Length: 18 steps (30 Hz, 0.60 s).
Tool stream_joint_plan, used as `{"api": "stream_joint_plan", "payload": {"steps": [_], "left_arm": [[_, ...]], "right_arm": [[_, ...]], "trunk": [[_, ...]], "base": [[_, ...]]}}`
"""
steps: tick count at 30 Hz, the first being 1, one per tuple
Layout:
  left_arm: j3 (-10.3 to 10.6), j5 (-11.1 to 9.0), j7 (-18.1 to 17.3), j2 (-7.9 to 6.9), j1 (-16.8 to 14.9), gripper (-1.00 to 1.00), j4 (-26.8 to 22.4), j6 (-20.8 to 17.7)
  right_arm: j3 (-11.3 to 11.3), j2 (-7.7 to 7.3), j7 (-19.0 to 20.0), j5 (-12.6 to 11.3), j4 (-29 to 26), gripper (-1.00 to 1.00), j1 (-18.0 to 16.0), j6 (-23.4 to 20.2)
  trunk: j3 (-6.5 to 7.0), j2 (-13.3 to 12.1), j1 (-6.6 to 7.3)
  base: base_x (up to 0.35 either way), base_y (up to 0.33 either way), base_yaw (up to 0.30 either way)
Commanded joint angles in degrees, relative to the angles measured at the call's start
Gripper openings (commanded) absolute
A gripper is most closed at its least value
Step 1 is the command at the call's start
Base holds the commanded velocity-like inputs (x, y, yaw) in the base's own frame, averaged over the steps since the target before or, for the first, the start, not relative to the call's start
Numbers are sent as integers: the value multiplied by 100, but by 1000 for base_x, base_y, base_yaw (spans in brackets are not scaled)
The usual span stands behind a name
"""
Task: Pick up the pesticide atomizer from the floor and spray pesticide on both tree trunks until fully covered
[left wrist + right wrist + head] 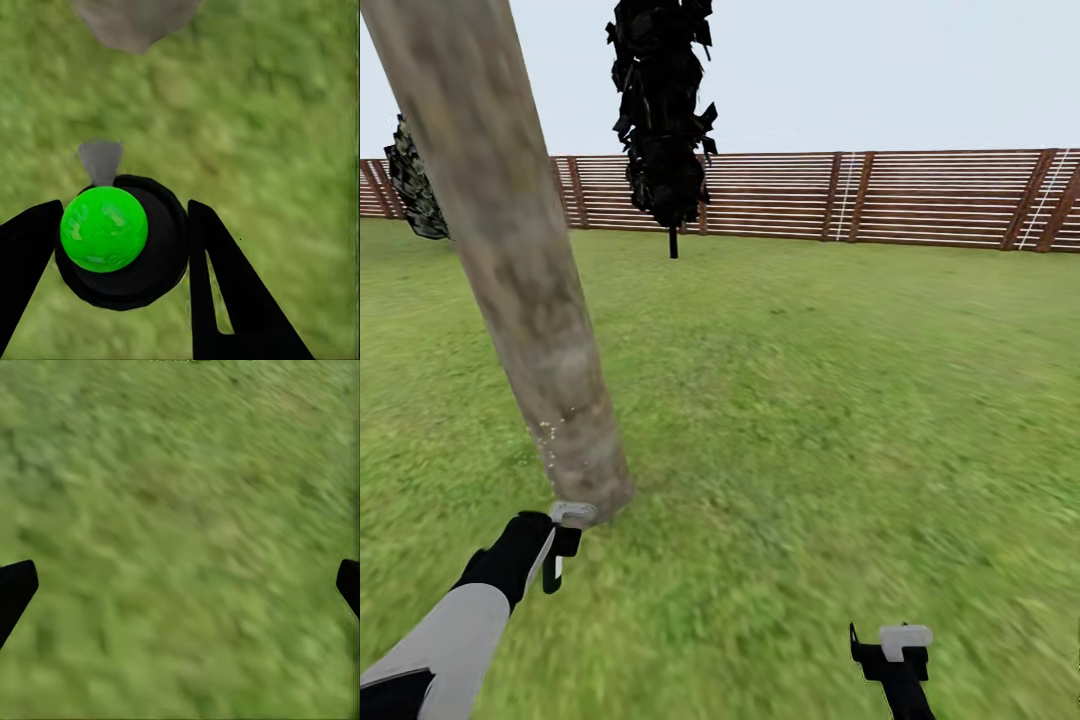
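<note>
Left gripper (124, 247) clamps a dark round sprayer (150, 270), fingers (225, 285) pressed against both its sides; its top shows bright green (103, 229) here, grey nozzle forward. In the head view this gripper (560, 545) sits lower left, just beside the base of the tree trunk (520, 270), which leans up toward the upper left. Right gripper (180, 585) hangs spread wide over the lawn (840, 400), holding nothing. Brown slat fence (920, 200) and a black conifer (665, 110) stand behind.
</note>
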<state>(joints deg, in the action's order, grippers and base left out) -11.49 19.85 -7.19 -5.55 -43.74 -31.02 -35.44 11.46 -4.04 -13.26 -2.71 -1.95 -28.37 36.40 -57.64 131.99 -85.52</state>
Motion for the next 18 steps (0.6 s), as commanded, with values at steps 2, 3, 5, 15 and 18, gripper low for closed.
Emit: {"api": "stream_joint_plan", "payload": {"steps": [2, 3, 5, 15, 18], "left_arm": [[-37, 63, -48, -18, -3, -100, -14, -27], [-41, 63, -47, -35, -3, -100, -16, -31], [-37, 63, -46, -26, -3, -100, -18, -29], [-53, 27, 369, -1, -3, -100, -26, -31], [-57, -253, 519, 2, -3, -100, -19, -25]], "right_arm": [[49, 0, -26, -27, 1, 100, -2, 7], [49, 0, -26, -27, 1, 100, -2, 7], [49, 0, -28, -27, 1, 100, -2, 7], [49, 0, -28, -27, 1, 100, -2, 7], [49, 0, -28, -27, 1, 100, -2, 7]], "trunk": [[-5, 2, -1], [-5, 2, -1], [-5, 2, -1], [-5, 2, -1], [-5, 2, -1]], "base": [[179, -243, 0], [166, -243, 0], [121, -259, 70], [109, -272, 270], [146, -269, 157]]}}
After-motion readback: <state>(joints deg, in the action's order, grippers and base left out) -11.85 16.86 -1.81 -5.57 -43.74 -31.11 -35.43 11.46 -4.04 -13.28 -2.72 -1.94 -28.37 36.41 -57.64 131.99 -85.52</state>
